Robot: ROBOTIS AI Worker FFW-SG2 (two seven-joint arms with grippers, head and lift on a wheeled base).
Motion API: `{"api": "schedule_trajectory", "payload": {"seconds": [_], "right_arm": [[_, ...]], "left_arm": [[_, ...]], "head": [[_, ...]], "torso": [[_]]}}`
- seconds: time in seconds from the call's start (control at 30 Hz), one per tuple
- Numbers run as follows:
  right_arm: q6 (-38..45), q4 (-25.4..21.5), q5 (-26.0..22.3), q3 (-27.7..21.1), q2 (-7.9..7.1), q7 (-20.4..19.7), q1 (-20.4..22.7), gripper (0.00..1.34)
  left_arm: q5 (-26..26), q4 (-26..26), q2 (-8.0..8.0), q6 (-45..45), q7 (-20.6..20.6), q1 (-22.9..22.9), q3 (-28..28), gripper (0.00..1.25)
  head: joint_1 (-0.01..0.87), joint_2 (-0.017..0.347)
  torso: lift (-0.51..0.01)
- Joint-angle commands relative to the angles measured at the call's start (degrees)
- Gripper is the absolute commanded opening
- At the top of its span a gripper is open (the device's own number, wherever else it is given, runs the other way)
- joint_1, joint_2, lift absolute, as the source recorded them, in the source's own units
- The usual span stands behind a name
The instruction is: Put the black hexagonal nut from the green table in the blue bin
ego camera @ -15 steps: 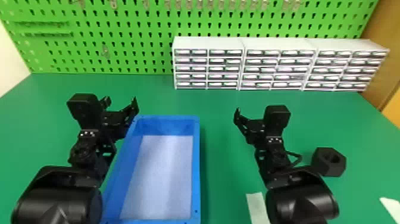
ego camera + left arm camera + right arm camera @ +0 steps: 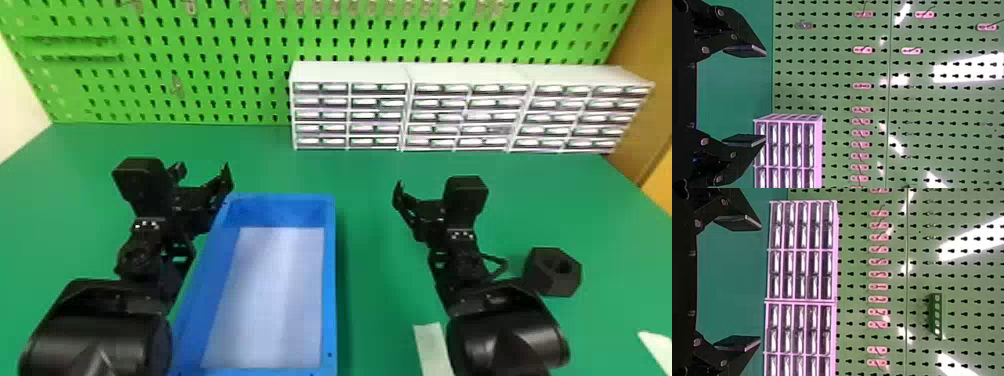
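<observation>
In the head view, the black hexagonal nut (image 2: 553, 271) lies on the green table (image 2: 380, 240) at the right, beside my right forearm. The blue bin (image 2: 328, 280) stands left of centre, with a pale bottom. My left gripper (image 2: 204, 175) is at the bin's far left corner. To the right of the bin and left of the nut is my right gripper (image 2: 417, 192). The left wrist view has the left gripper (image 2: 765, 96) open, its fingers wide apart with nothing between them. Likewise the right gripper (image 2: 760, 282) stands open and holds nothing in the right wrist view.
White drawer cabinets (image 2: 470, 107) line the table's back, in front of a green pegboard (image 2: 200, 65). A pale strip (image 2: 434, 347) lies by the right forearm, and another white piece (image 2: 657, 347) sits at the right edge.
</observation>
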Motion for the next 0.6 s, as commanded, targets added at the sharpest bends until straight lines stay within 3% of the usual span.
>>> {"api": "schedule_trajectory", "payload": {"seconds": [0.0,0.57], "right_arm": [[0.0,0.0,0.0,0.0,-0.09,0.0,0.0,1.07],[0.0,0.0,0.0,0.0,-0.09,0.0,-0.09,1.07]], "left_arm": [[0.0,0.01,0.0,0.0,0.0,-0.01,0.0,0.77],[0.0,0.01,0.0,0.0,0.0,-0.1,0.0,0.77]], "head": [[0.686,0.052],[0.686,0.052]], "torso": [[-0.097],[-0.097]]}}
